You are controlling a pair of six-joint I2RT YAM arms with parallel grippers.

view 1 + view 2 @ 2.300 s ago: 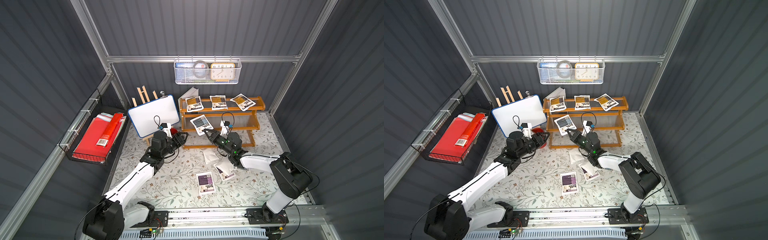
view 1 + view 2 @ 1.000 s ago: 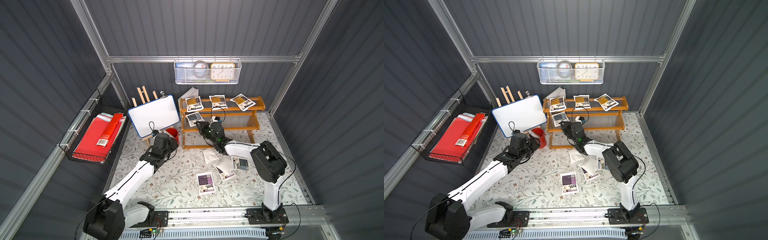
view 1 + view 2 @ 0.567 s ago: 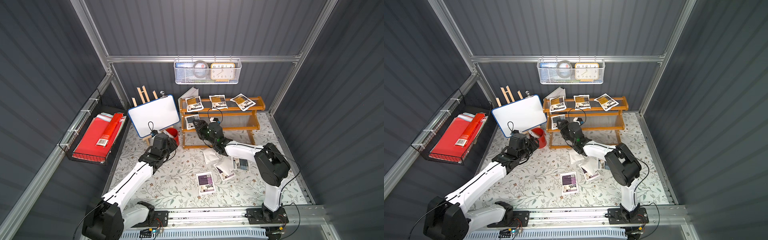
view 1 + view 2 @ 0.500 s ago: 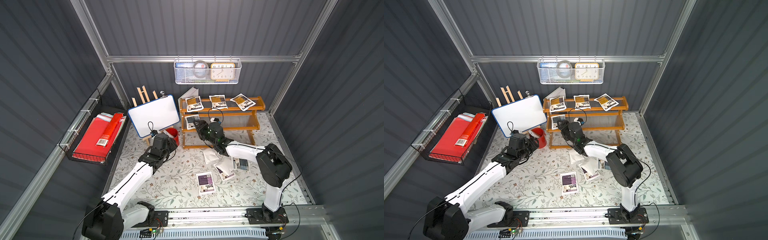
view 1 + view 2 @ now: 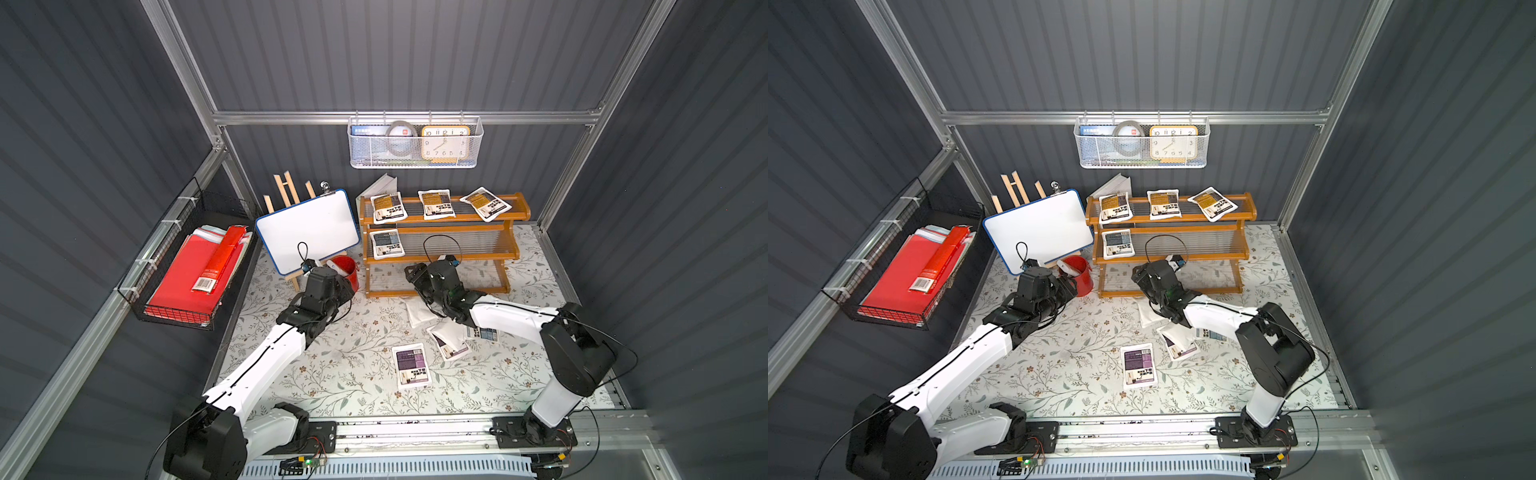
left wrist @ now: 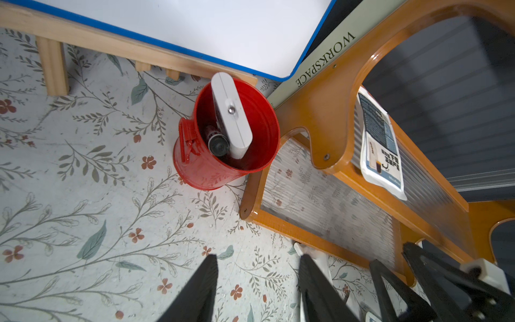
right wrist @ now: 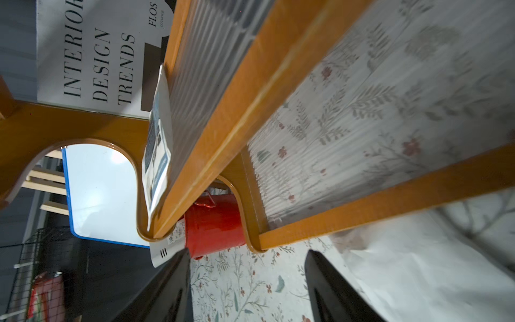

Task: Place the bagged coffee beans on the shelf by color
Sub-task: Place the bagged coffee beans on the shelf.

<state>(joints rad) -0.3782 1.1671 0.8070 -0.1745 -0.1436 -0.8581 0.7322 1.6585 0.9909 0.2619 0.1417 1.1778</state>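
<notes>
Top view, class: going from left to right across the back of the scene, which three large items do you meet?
In order: black wire basket → whiteboard → shelf. The red bucket and the white mesh wall basket overlap these, so they are left out.

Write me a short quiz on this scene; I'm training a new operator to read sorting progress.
1. True or false: three amber-label bags lie on the top tier of the shelf.
2. The blue-grey bag lies on the middle tier at: A) the end by the whiteboard; B) the centre; C) the far end.
3. Fill in: the right gripper is ____, with nothing between its fingers.
Key: 1 true; 2 A; 3 open.
</notes>
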